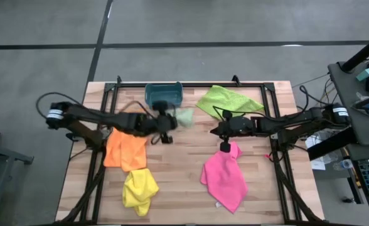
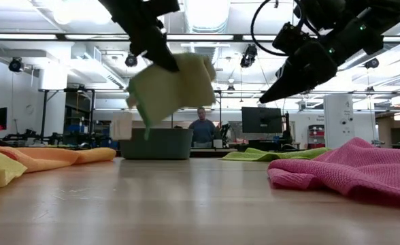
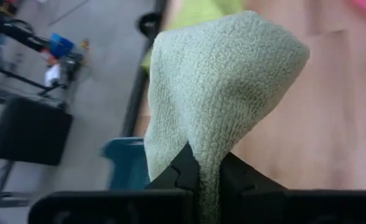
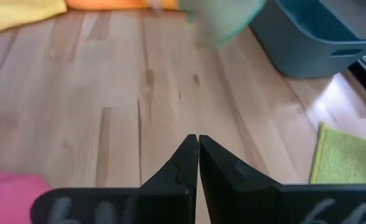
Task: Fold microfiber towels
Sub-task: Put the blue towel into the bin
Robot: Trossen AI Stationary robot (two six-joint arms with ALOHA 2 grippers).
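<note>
left claw (image 3: 201, 177) clamped on mint towel (image 3: 220, 87), lifted beside teal bin (image 1: 163, 94); right claw (image 4: 197, 158) together, empty; orange towel (image 1: 125, 149), yellow towel (image 1: 139, 188), pink towel (image 1: 225, 179), lime towel (image 1: 228, 100) unfolded.

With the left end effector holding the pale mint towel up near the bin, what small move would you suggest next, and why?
Probably carry it on over the teal bin and lower it. The left end effector is shut on the pale mint green towel, which hangs bunched in the air just beside the bin. The right end effector is shut and empty, above bare table near the pink towel.
</note>
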